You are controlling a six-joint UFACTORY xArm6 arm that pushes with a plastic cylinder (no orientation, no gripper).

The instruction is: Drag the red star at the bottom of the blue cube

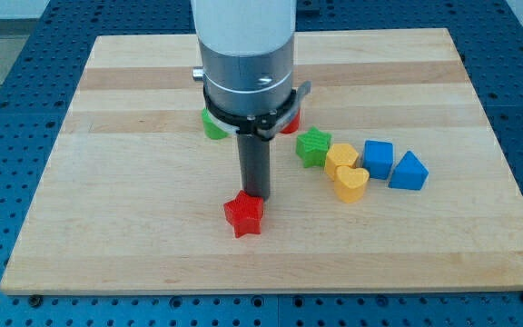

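Observation:
The red star (pixel 243 214) lies on the wooden board (pixel 107 209), below the view's middle. My tip (pixel 254 194) rests right at the star's upper edge, touching it or nearly so. The blue cube (pixel 379 158) sits to the view's right and higher, with a blue triangular block (pixel 410 172) just right of it. The star is well to the left of and below the cube.
A green star (pixel 313 147), a yellow block (pixel 340 158) and a yellow heart (pixel 351 183) crowd left of the blue cube. A green block (pixel 212 124) and a red block (pixel 291 123) lie partly hidden behind the arm's body.

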